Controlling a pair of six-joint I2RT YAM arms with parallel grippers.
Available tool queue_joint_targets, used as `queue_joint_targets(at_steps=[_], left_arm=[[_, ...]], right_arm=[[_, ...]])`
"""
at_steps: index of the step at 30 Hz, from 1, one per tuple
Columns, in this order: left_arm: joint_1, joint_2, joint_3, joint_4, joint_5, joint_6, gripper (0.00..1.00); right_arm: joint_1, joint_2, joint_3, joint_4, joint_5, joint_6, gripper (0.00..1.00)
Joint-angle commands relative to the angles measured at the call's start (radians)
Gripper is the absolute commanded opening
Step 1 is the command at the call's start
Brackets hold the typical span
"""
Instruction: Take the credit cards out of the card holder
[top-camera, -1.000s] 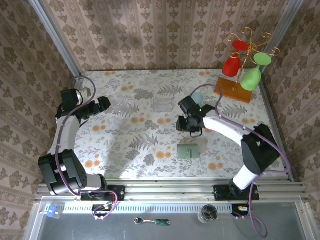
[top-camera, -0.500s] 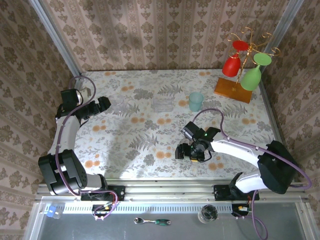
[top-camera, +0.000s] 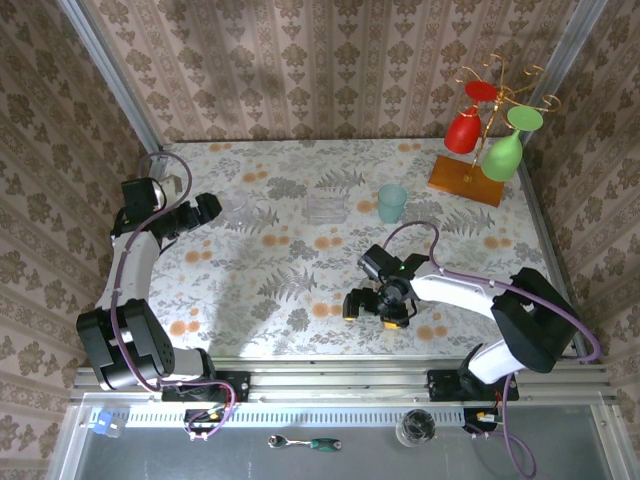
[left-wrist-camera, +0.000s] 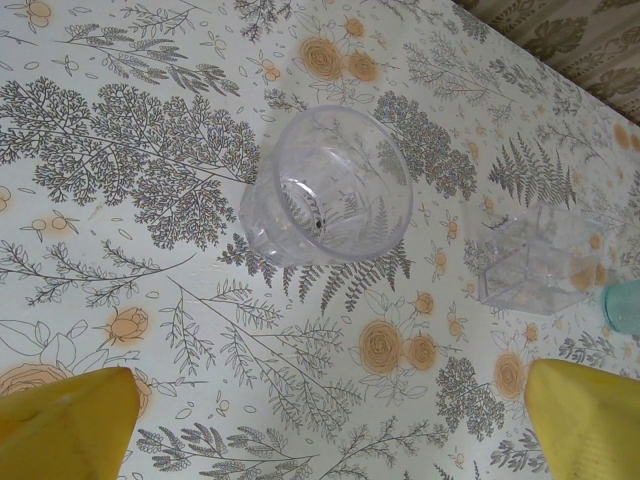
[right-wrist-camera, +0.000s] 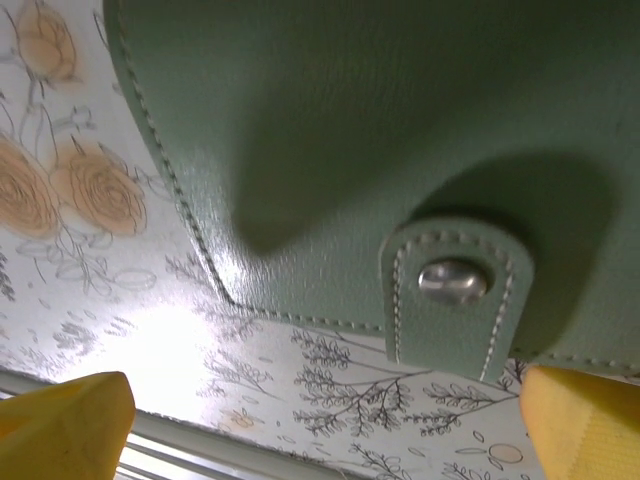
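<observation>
The card holder (right-wrist-camera: 340, 150), a grey-green stitched wallet, lies flat on the floral table near the front edge, its tab (right-wrist-camera: 455, 290) fastened with a metal snap. My right gripper (top-camera: 380, 305) hovers low over it, open, and in the right wrist view the right gripper (right-wrist-camera: 320, 430) has one yellow fingertip (right-wrist-camera: 60, 420) on each side of the wallet's near edge, touching nothing. The credit cards are hidden. My left gripper (top-camera: 205, 208) is open at the far left, and in the left wrist view the left gripper (left-wrist-camera: 330, 430) has bare tablecloth between its fingers.
A clear glass tumbler (left-wrist-camera: 325, 185) lies just ahead of the left gripper. A clear plastic box (top-camera: 325, 208) and a pale teal cup (top-camera: 392, 203) stand mid-table. A rack with red and green glasses (top-camera: 490, 130) fills the back right corner. The table's metal front rail (right-wrist-camera: 150, 440) runs close under the wallet.
My right gripper moved from mid-table toward the front edge, dropped over the card holder and opened its jaws wide. The left arm stayed still.
</observation>
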Motion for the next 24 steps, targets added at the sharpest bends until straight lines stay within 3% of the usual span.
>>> queue_joint_targets(at_steps=[1,12,24], left_arm=[[0.008,-0.01,0.012,0.008,0.025,-0.005,1.0],[0.021,-0.005,0.012,0.011,0.027,-0.006,1.0],[0.033,-0.002,0.011,0.016,0.05,-0.015,1.0]], right_arm=[[-0.033,0.013,0.038,-0.014,0.051,0.013,1.0],[-0.133,0.139,0.167,0.0,0.059,-0.05,1.0],[-0.113,0.335,0.401,-0.053,0.16,-0.116,0.98]])
